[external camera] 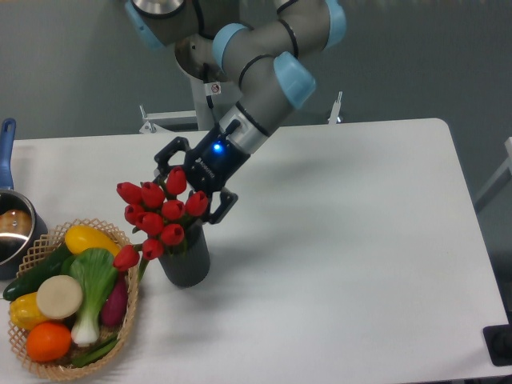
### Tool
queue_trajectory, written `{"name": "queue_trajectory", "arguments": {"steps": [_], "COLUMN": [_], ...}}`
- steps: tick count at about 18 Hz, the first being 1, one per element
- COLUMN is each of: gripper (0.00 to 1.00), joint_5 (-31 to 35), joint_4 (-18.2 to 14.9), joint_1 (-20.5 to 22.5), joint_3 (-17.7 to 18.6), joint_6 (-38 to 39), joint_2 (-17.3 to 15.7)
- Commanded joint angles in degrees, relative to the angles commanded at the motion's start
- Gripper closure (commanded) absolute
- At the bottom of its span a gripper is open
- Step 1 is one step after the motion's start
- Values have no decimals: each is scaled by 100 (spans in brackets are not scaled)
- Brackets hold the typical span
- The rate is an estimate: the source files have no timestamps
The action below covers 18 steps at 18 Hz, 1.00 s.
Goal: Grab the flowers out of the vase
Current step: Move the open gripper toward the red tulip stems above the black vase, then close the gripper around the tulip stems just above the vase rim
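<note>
Now my gripper (pixel 190 192) sits spread right behind the flowers (pixel 160 214).

My arm (pixel 268 72) reaches down from the base at the top and slants toward the bunch, wrist tilted, blue light glowing on the gripper body. One finger shows above the top bud, the other beside the rightmost bud; I cannot tell whether either touches, since the red heads cover the fingertips. Below the gripper, the flowers stand in the vase (pixel 186 258), whose mouth is hidden by leaves. Further out on that side, the wicker basket (pixel 120 320) holds vegetables, and a pot (pixel 12 228) is cut off by the frame edge.
</note>
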<state>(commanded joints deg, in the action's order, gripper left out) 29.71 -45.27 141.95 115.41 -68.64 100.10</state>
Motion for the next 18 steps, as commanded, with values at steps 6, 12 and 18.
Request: {"name": "queue_trajectory", "arguments": {"steps": [6,12,18], "gripper": [100,100,100], "joint_5": [-132,-150,-430], "joint_4": [9,9,9], "joint_1": [0,87,254], "joint_3": [-53,-167,-264], "joint_6": [-96,-62,166], "joint_2": [62,9,-104]}}
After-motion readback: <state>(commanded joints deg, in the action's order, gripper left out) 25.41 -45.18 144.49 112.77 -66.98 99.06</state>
